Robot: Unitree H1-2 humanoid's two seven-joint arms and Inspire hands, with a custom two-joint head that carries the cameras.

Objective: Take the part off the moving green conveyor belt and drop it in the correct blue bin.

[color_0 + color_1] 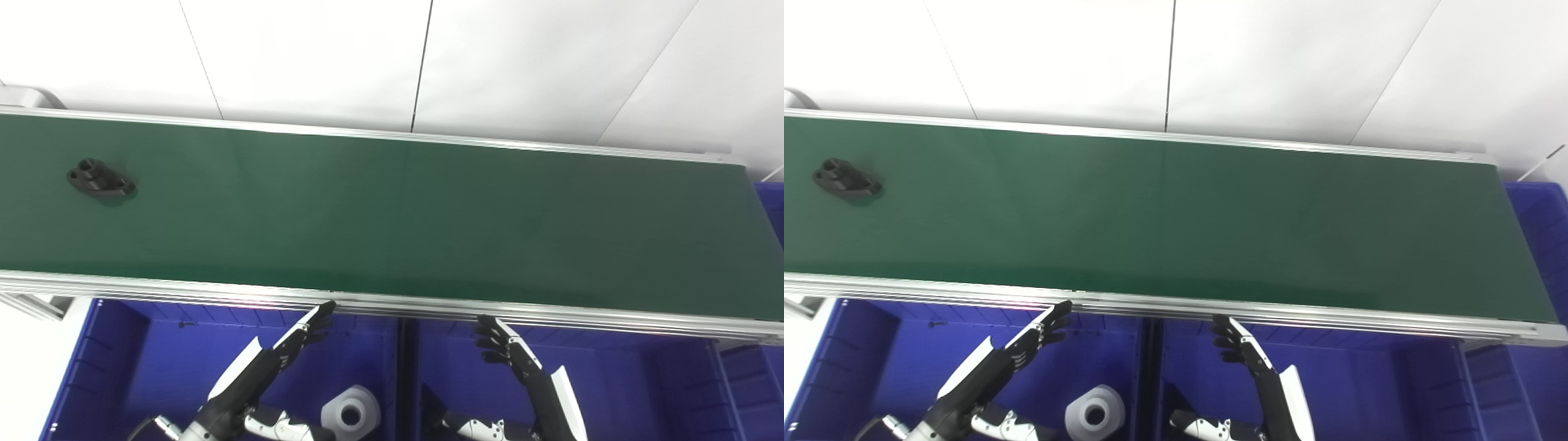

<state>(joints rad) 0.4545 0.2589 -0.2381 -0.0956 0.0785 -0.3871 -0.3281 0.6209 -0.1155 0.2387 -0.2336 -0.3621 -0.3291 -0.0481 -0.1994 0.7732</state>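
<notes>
A black flanged part (100,179) lies on the green conveyor belt (392,214) near its far left end. Below the belt's near rail, my left hand (294,343) hovers over the left blue bin (110,361), fingers straight and apart, holding nothing. Over the right blue bin (643,380) my right hand (505,349) is raised, its fingers spread and empty. Both hands are far from the part. A white cylindrical part (350,413) with a centre hole rests in the left bin.
An aluminium rail (551,312) runs along the belt's near side, just above both hands. A third blue bin (773,208) stands past the belt's right end. A white wall rises behind the belt.
</notes>
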